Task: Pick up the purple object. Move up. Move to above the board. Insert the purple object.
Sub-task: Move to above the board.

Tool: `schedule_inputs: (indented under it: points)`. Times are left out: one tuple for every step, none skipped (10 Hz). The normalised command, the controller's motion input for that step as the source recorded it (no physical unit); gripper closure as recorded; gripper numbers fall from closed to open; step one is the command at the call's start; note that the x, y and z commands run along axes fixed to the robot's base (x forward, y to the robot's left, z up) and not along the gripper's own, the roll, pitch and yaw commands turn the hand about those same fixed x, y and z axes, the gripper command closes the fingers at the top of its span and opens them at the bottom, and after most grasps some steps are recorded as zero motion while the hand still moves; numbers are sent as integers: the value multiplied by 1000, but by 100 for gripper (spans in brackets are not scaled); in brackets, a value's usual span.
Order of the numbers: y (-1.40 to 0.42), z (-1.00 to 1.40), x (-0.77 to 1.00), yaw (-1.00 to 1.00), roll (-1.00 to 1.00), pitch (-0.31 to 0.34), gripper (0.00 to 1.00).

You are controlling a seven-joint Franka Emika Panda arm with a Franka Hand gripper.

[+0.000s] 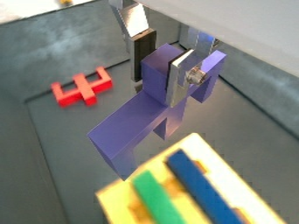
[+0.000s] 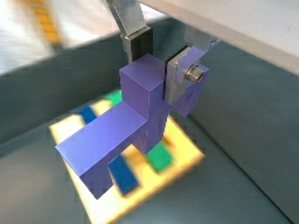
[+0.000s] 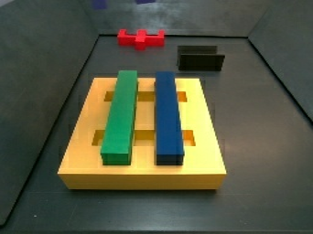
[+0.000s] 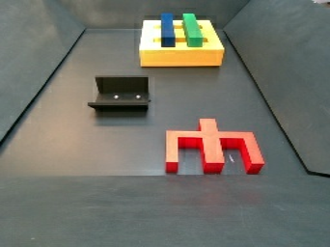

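My gripper [image 1: 160,74] is shut on the top knob of the purple object [image 1: 138,127], a bridge-shaped block that hangs in the air with its legs pointing down. In a wrist view the purple object [image 2: 117,140] hovers over the yellow board [image 2: 187,159], with my gripper [image 2: 156,70] clamped on the knob. In a wrist view only a corner of the board [image 1: 239,188] shows below the block. In both side views the board [image 3: 141,174] [image 4: 180,58] lies flat on the floor. The gripper is out of frame there, and only the lower tips of the purple object show at the top edge of one side view.
A green bar [image 3: 120,114] and a blue bar [image 3: 167,114] lie in the board's slots. A red notched block [image 4: 213,147] [image 3: 141,37] [image 1: 82,87] rests on the floor, and the black fixture [image 4: 120,95] [image 3: 202,59] stands between it and the board. Grey walls enclose the floor.
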Motion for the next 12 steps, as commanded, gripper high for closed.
schedule_inputs:
  points:
    - [-852,233,457,1000,24,54,100]
    - [-348,98,207,1000,31,63,100]
    - [-153,59,105,1000,25,57,100]
    - [-78,36,34,1000,29,57,100]
    - [-52,31,40,1000,31,61,100]
    - [-41,28,42,1000,34,67,100]
    - [-35,26,43,1000,35,71,100]
    - [-28,25,44,1000,40,80,100]
    - [-26,24,45,1000,43,87,100]
    - [-24,24,45,1000,50,100,100]
    - [-23,24,46,1000,53,107,100]
    - [-24,26,48,1000,63,125,100]
